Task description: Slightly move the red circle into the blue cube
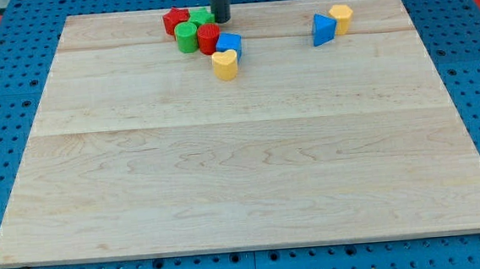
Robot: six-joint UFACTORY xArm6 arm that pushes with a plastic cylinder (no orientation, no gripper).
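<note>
The red circle [208,37] stands near the view's top, left of centre, touching the blue cube [229,44] on its right. My tip [221,20] is just above and to the right of the red circle, next to a green block [201,18]. A green circle [186,36] sits against the red circle's left side. A red block [175,20] lies at the cluster's upper left. A yellow heart-shaped block [226,64] lies just below the blue cube.
A blue triangular block [323,29] and a yellow block [341,17] sit together at the view's top right. The wooden board [241,151] lies on a blue pegboard surface, its top edge close behind the cluster.
</note>
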